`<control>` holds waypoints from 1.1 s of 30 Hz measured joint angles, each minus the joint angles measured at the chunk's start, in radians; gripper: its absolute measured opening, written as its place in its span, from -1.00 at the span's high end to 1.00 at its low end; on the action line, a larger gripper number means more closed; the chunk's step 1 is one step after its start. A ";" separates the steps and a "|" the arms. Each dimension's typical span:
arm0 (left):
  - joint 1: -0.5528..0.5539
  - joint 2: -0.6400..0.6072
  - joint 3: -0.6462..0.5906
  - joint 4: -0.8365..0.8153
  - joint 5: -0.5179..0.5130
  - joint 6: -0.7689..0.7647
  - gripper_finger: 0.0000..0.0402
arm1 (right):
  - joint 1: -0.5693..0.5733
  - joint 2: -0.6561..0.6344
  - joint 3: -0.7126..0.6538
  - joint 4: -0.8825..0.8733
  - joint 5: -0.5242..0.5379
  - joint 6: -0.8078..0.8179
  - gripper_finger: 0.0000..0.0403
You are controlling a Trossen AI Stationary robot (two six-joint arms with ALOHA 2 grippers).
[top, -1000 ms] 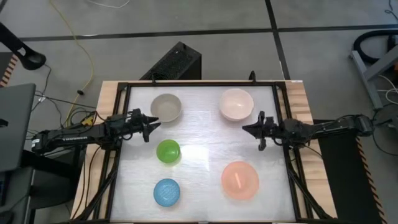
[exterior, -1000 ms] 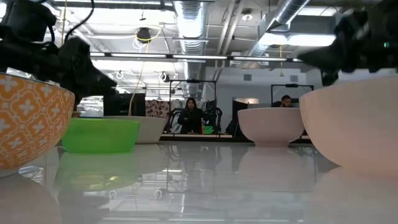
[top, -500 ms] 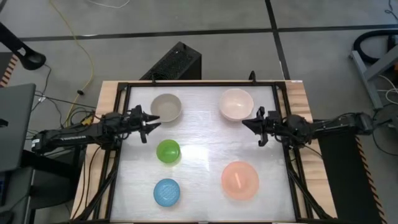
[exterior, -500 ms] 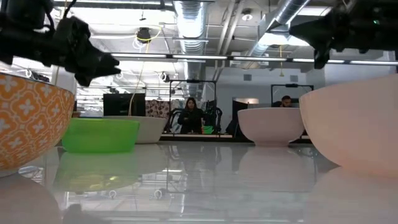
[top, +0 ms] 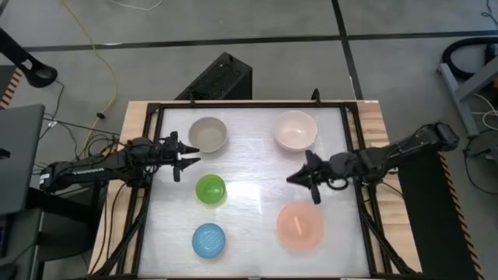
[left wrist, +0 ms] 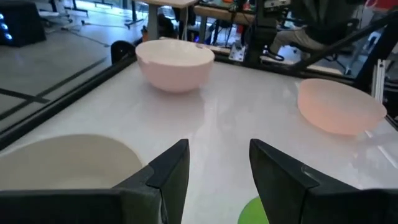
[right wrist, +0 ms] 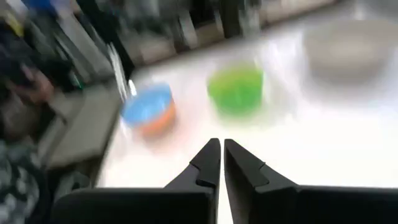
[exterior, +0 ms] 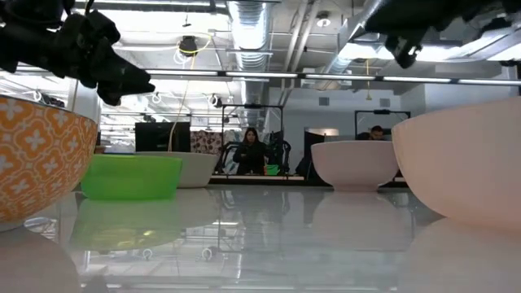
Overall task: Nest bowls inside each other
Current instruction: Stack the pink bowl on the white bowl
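Five bowls stand apart on their bases on the white table. The grey-beige bowl is far left and the cream-white bowl far right. The green bowl is mid-left, the blue bowl near left, and the salmon-pink bowl near right. My left gripper hovers open between the grey-beige and green bowls, holding nothing. My right gripper hangs shut above the table's middle, just beyond the pink bowl, and its wrist view shows its fingers almost touching.
A black frame runs round the table top, and both arms reach in over its sides. The white surface between the bowls is bare. In the low view a person sits in the room beyond the far edge.
My right gripper has risen and swung from beside the cream-white bowl toward the table's near edge and its middle, ending beyond the pink bowl. My left gripper has risen a little and rolled, staying between the grey-beige and green bowls. No bowl has moved.
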 joint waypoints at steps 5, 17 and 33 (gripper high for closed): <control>0.000 0.000 0.000 -0.009 -0.001 0.001 0.22 | 0.110 0.165 0.225 -0.402 0.079 0.170 0.62; 0.000 0.000 0.000 0.057 -0.003 0.036 0.22 | 0.210 0.541 0.641 -1.000 0.093 0.362 -0.11; 0.000 0.000 0.000 0.084 -0.008 0.039 0.22 | 0.210 0.697 0.656 -1.169 0.009 0.361 -0.19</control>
